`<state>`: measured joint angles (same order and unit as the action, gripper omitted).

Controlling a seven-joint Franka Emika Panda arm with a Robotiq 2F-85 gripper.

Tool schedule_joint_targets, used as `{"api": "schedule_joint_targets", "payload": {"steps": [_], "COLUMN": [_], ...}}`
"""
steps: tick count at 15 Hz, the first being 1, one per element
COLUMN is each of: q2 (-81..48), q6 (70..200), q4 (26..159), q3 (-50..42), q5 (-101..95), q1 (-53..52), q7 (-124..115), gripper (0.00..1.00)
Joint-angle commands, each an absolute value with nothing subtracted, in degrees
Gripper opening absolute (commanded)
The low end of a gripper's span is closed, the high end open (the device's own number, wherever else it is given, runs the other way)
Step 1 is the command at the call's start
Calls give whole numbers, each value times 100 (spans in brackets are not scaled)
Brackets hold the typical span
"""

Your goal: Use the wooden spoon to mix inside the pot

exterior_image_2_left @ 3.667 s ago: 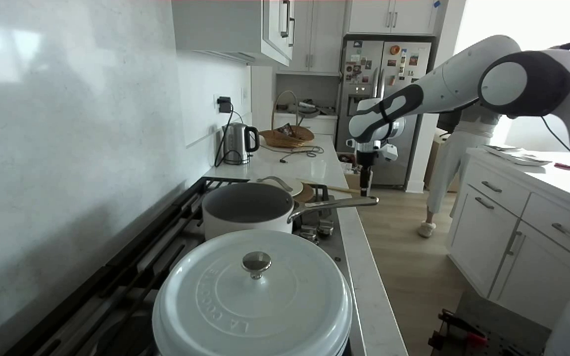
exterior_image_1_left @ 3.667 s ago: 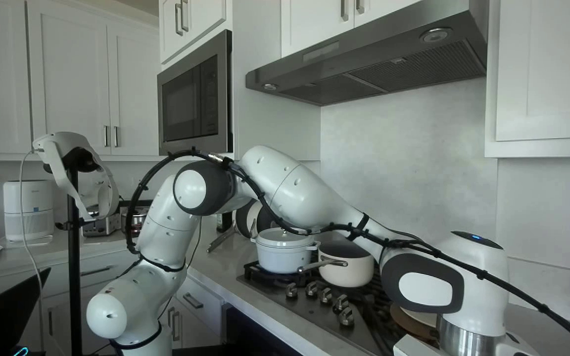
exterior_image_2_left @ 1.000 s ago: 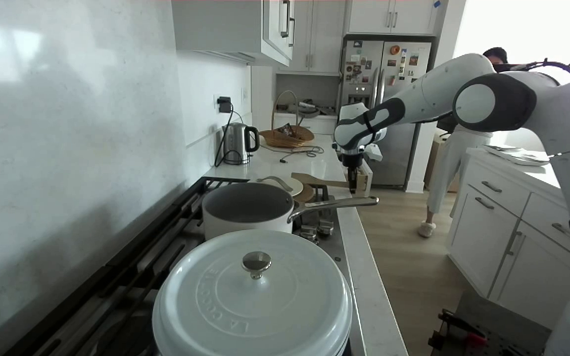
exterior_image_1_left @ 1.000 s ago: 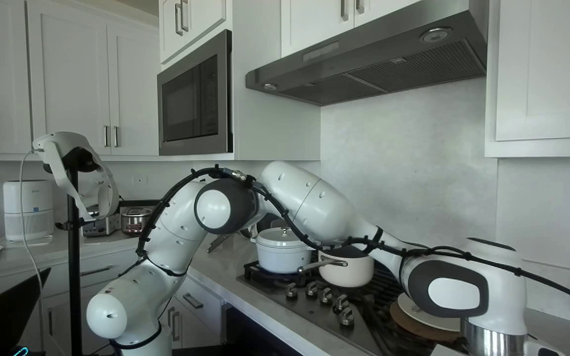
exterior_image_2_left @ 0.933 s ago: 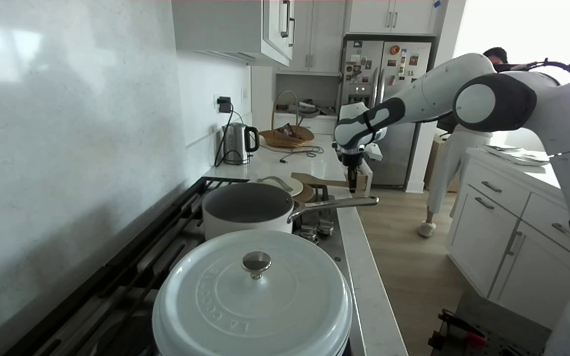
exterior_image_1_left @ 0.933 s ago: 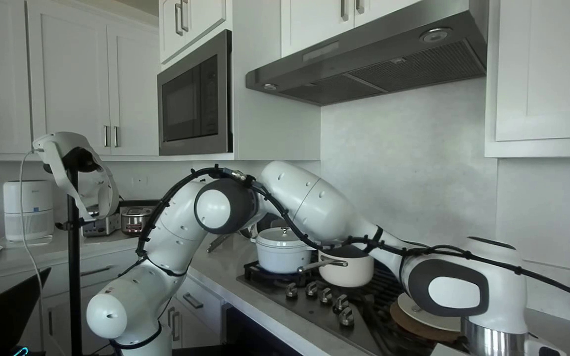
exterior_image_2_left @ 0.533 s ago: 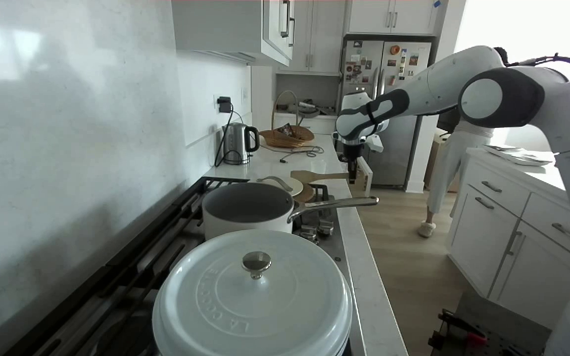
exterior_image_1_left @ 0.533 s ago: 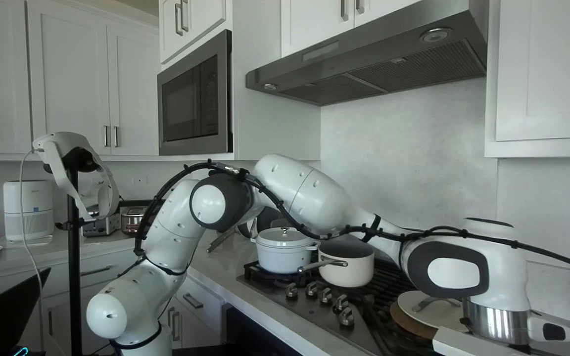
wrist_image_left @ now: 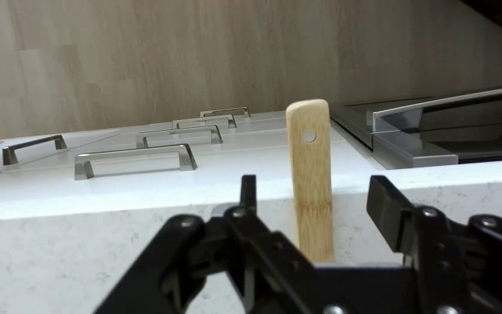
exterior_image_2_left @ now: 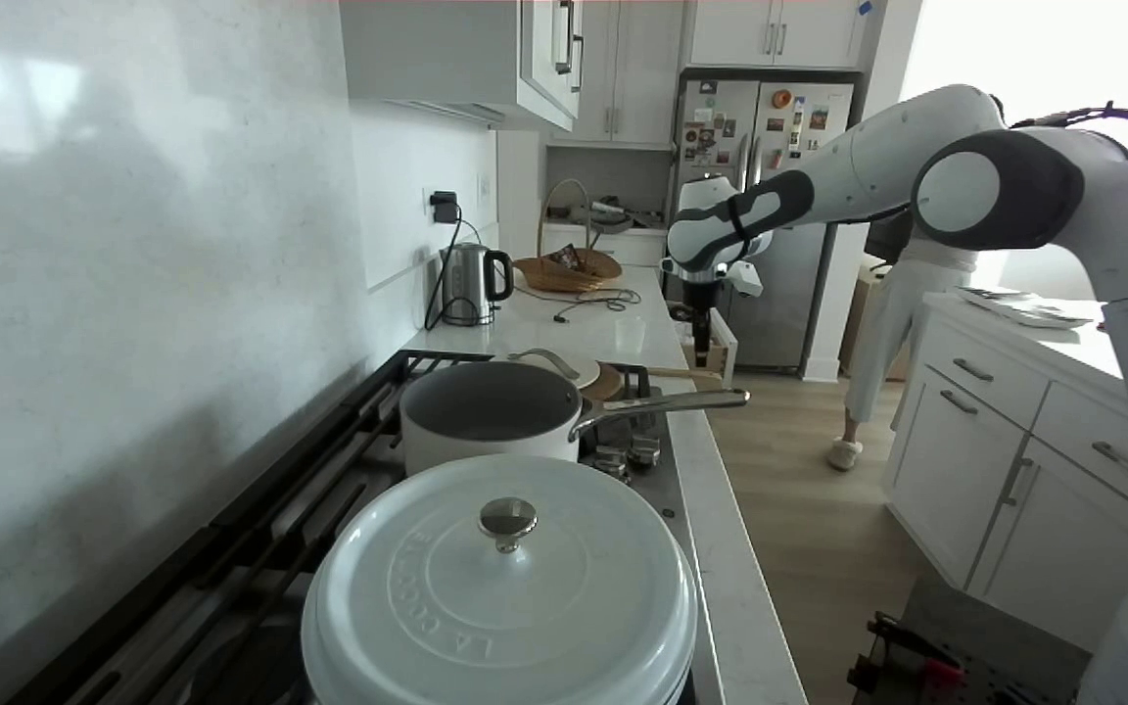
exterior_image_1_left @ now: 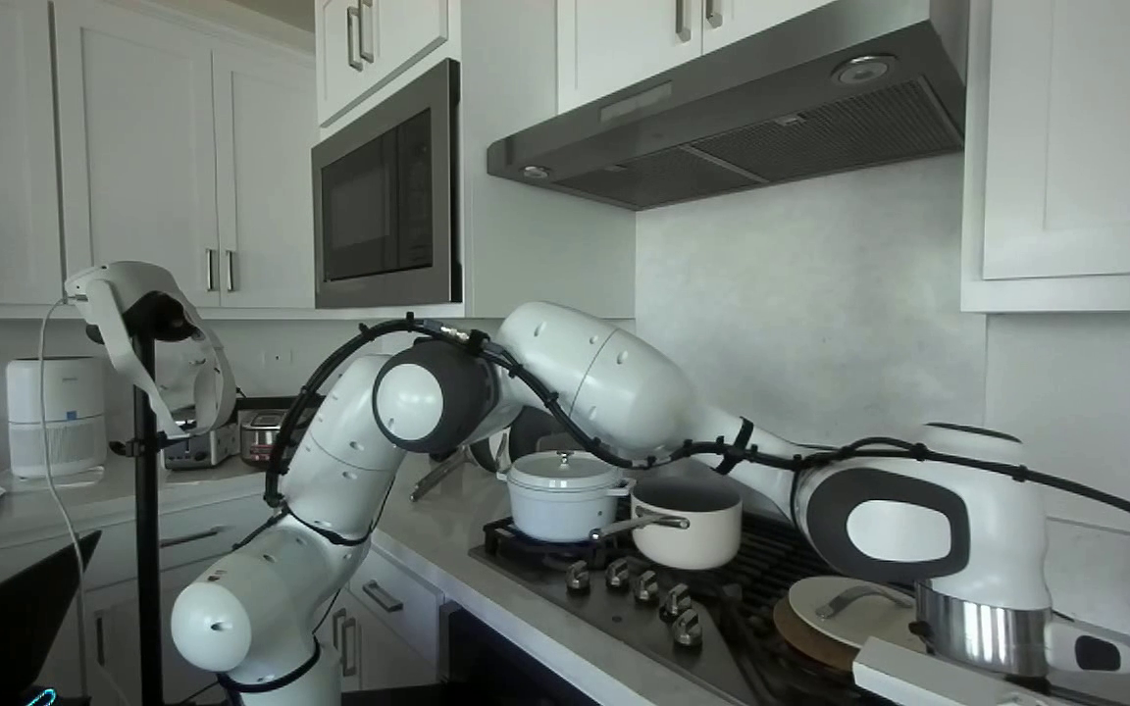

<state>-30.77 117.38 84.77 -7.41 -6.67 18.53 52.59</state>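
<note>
The light-tan wooden spoon (wrist_image_left: 312, 174) lies across the counter, its flat handle with a hole jutting past the front edge. Its far end is hidden by my gripper in the wrist view; a strip of the spoon (exterior_image_2_left: 672, 373) shows behind a pan handle in an exterior view. My gripper (wrist_image_left: 312, 192) is open, fingers apart on both sides of the handle without touching it. In an exterior view the gripper (exterior_image_2_left: 702, 354) hangs just above the spoon. The uncovered cream pot (exterior_image_1_left: 688, 529) with grey inside stands on the stove in both exterior views.
A lidded white pot (exterior_image_2_left: 500, 587) stands beside the uncovered pot, whose metal handle (exterior_image_2_left: 662, 402) reaches over the counter edge. A loose lid (exterior_image_1_left: 854, 610) rests on a brown round board (exterior_image_1_left: 800, 637). An open drawer (exterior_image_2_left: 724, 348) sticks out beyond the gripper. A kettle (exterior_image_2_left: 469, 284) stands farther back.
A second ago my gripper was shut on the spoon and then lifted it slightly. Now the fingers have opened, and the spoon has dropped to the counter below them.
</note>
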Motion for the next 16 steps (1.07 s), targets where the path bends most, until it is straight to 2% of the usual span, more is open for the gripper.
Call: {"api": "schedule_joint_targets", "payload": {"steps": [1, 8, 16], "q2": [-3066, -3224, -3212], "q6": [11322, 10630, 10781], "q4": [8335, 8251, 8369], "q3": [-738, -735, -621], "q5": [-702, -642, -580], "q1": [1853, 1955, 2087], "q7": [5174, 5231, 5765], "gripper": [98, 100, 100]}}
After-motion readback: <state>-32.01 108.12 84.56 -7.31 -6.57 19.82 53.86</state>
